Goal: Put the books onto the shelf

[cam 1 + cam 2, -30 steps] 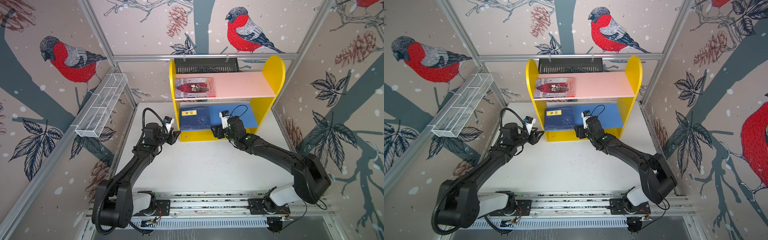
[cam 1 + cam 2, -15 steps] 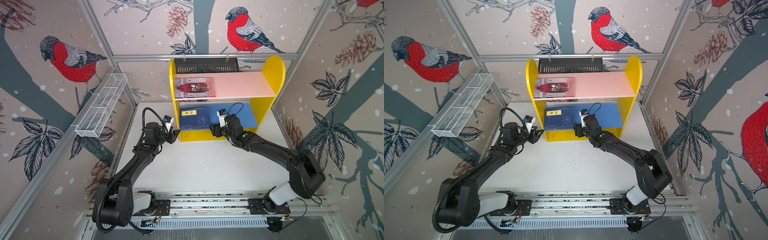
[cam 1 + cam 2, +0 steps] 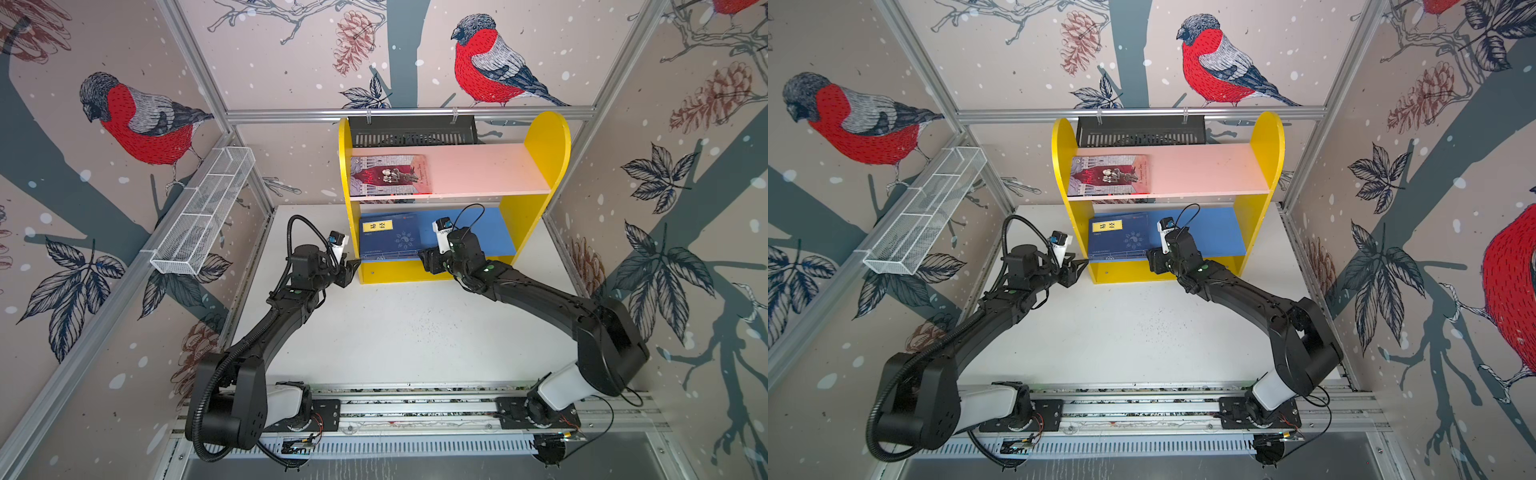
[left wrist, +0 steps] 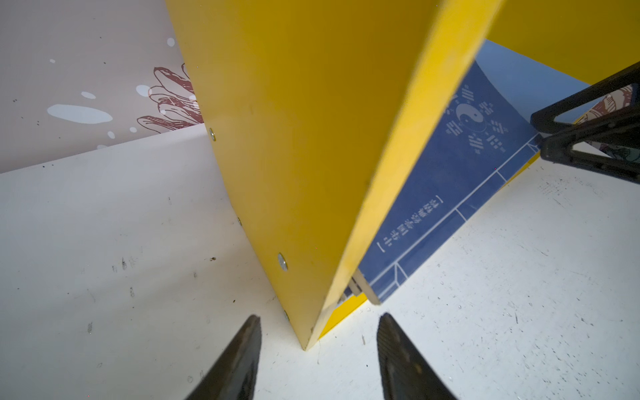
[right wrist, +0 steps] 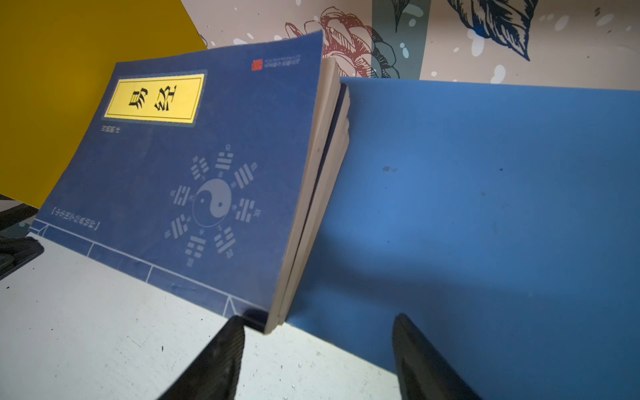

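The stack of navy blue paperbacks with a yellow title label (image 3: 390,241) lies flat on the blue lower board (image 3: 490,232) of the yellow two-tier shelf (image 3: 544,141). It is directly ahead of the right tool (image 5: 317,318), its near corner just beside one finger (image 5: 221,353). That tool is released and grips nothing. A red-and-grey illustrated paperback (image 3: 388,174) lies on the pink upper board (image 3: 478,170), above both tools. The left tool (image 4: 319,317), also released, frames the front edge of the shelf's side panel. Both black arms (image 3: 540,299) stretch low and forward over the white desk (image 3: 407,332), between bird-patterned walls (image 3: 145,120).
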Controlling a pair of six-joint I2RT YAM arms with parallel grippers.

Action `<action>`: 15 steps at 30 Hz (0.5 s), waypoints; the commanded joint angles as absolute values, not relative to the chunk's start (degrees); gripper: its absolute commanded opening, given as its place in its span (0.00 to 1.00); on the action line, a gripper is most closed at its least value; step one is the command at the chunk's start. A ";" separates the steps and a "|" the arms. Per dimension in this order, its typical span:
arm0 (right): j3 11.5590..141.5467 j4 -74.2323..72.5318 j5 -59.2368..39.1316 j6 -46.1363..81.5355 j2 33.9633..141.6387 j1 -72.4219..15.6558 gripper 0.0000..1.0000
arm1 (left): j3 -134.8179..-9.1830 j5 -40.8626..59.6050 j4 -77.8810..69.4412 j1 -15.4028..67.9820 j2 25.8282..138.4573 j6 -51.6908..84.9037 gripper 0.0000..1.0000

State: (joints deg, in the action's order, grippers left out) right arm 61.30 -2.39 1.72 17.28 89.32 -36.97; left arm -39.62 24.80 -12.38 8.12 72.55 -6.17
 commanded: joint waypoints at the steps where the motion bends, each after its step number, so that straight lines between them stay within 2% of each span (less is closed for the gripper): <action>1: 61.96 -2.29 3.07 16.15 89.55 -36.99 0.68 | -39.90 24.33 -15.72 8.26 72.77 -5.98 0.54; 15: 63.15 -2.20 1.97 15.83 90.26 -37.07 0.68 | -40.07 24.54 -16.44 8.79 73.20 -5.62 0.55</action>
State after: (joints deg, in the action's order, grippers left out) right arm 62.57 -2.15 1.83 16.29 90.13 -37.04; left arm -39.68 24.16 -13.41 8.62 73.14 -5.89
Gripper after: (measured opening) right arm 0.681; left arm 0.545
